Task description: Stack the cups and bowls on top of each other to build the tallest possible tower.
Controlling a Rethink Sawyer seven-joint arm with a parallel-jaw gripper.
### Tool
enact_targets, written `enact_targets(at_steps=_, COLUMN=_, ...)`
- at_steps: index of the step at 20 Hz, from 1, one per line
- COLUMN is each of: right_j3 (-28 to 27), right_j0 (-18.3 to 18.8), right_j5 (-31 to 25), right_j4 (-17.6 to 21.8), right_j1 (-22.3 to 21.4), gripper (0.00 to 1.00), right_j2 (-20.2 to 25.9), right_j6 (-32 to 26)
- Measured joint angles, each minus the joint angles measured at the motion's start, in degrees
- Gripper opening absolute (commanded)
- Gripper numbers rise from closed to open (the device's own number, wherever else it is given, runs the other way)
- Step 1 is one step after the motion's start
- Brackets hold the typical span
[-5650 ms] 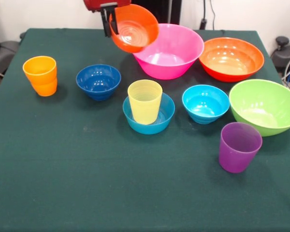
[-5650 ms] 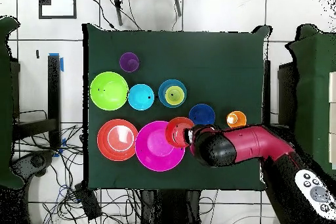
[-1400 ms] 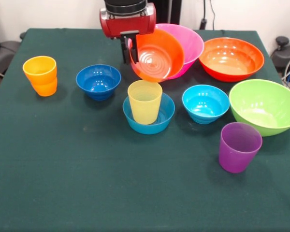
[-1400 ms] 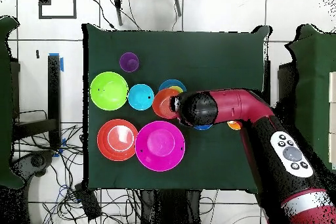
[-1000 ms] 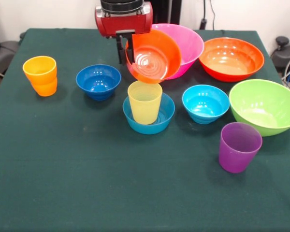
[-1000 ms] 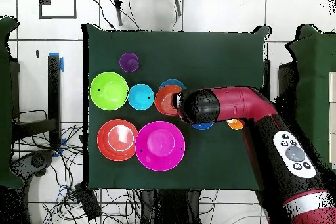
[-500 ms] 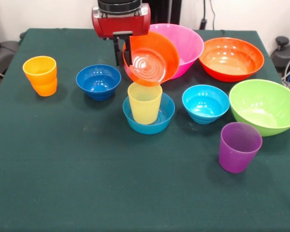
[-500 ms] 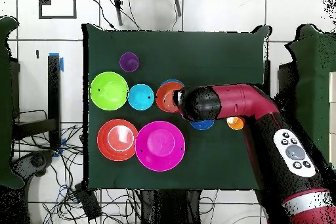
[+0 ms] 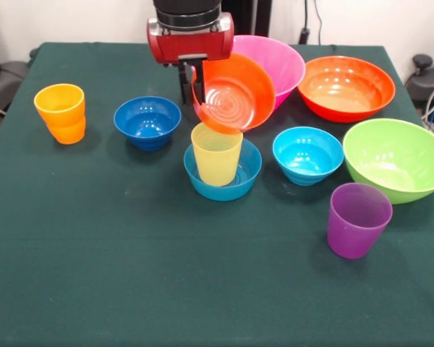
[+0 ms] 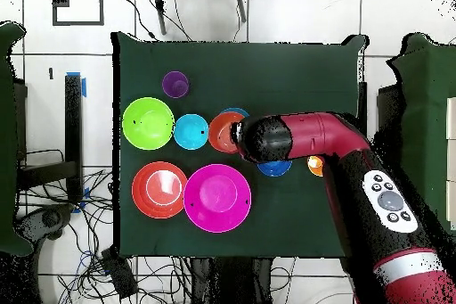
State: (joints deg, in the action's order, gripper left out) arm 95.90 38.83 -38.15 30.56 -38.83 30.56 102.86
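My gripper (image 9: 191,85) is shut on the rim of a small orange-red bowl (image 9: 234,92) (image 10: 223,131), which hangs tilted with its opening facing the camera. Its lower edge sits just above the rim of the yellow cup (image 9: 216,153). That cup stands upright inside the mid-blue small bowl (image 9: 241,177); together they form the tower. In the overhead view the arm (image 10: 303,140) hides the cup. Loose on the table are the orange cup (image 9: 61,113), purple cup (image 9: 357,219) (image 10: 175,84), dark blue bowl (image 9: 147,121) and cyan bowl (image 9: 308,155) (image 10: 191,131).
Three large bowls stand on the right half of the table: pink (image 9: 271,69) (image 10: 216,198) behind the held bowl, orange-red (image 9: 346,87) (image 10: 158,189), and lime green (image 9: 396,158) (image 10: 148,122). The green tablecloth (image 9: 130,275) covers the table.
The gripper has carried the orange-red bowl from beside the pink bowl forward to just above the yellow cup. In the last half second it shifted slightly to the right.
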Motion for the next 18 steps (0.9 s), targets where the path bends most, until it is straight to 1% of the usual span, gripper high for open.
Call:
enact_targets(at_steps=9, right_j3=-0.2, right_j0=-0.9, right_j5=0.0, right_j4=0.0, right_j1=2.0, gripper=0.0, right_j2=-1.7, right_j6=0.0)
enact_targets(at_steps=18, right_j3=-0.2, right_j0=-0.9, right_j5=0.0, right_j4=0.0, right_j1=2.1, gripper=0.0, right_j2=-2.2, right_j6=0.0)
